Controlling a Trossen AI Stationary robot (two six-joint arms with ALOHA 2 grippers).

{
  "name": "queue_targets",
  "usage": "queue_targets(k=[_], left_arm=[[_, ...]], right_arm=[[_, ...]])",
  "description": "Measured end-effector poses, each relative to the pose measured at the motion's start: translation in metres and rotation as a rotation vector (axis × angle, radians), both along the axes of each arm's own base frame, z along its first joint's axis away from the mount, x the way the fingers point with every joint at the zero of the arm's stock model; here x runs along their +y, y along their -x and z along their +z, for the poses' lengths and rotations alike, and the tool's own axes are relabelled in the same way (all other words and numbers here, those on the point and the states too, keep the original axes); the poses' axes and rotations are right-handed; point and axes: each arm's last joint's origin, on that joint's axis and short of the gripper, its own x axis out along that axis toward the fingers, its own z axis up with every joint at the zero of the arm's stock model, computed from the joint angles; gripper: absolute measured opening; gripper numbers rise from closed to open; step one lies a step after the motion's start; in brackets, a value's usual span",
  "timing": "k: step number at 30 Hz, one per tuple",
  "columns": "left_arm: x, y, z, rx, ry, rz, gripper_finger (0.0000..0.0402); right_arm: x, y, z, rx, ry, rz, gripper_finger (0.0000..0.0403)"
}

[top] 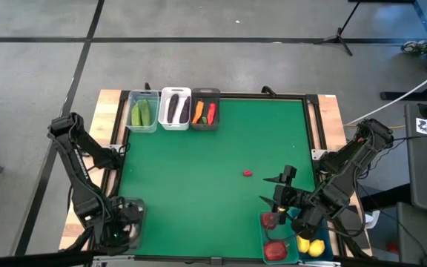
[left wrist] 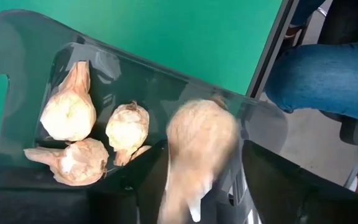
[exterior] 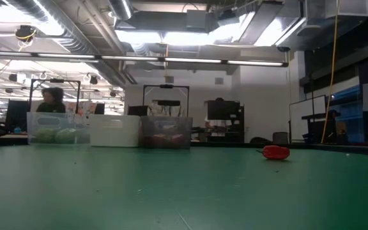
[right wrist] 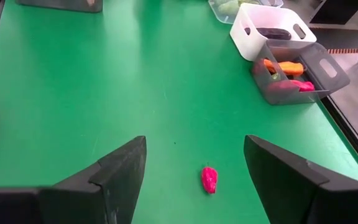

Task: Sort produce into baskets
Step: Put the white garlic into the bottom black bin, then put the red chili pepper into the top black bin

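Left tool (left wrist: 197, 186) over dark bin (left wrist: 17, 56), blurred garlic (left wrist: 201, 134) obscures grip; right tool (right wrist: 194, 168) wide.

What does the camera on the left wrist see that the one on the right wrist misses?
Only the left wrist: garlic bulbs in a dark bin, one blurred bulb above it, and a person's jeans. Only the right wrist: a red chili loose on the mat, the white bin, the grey bin, and the open right tool. Both: the green mat.
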Motion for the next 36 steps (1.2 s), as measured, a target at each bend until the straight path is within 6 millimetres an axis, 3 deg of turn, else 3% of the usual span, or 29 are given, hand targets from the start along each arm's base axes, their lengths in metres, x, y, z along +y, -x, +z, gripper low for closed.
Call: queue_targets(k=[9, 15, 18, 21, 31, 36], left_arm=[[0.002, -0.001, 0.000, -0.012, -0.025, 0.008, 0.0251], [0.019, -0.023, 0.000, -0.216, -0.202, 0.046, 0.0253], [0.035, -0.046, 0.002, -0.389, -0.372, 0.039, 0.0253], [0.057, -0.075, 0.005, -0.456, -0.492, 0.001, 0.0253], [0.144, -0.181, 0.021, -0.734, -0.666, -0.071, 0.0253], [0.177, -0.225, 0.005, -0.850, -0.671, -0.155, 0.0253]], right_arm=[[0.000, 0.000, 0.000, 0.002, 0.001, 0.001, 0.0270], [0.000, 0.000, 0.000, 0.002, 0.002, 0.001, 0.0270], [0.000, 0.000, 0.000, 0.000, 0.005, 0.000, 0.0270], [0.000, 0.000, 0.000, -0.002, 0.011, 0.000, 0.0270], [0.000, 0.000, 0.000, 0.000, 0.020, 0.007, 0.0270], [0.000, 0.000, 0.000, 0.000, 0.019, 0.007, 0.0270]])
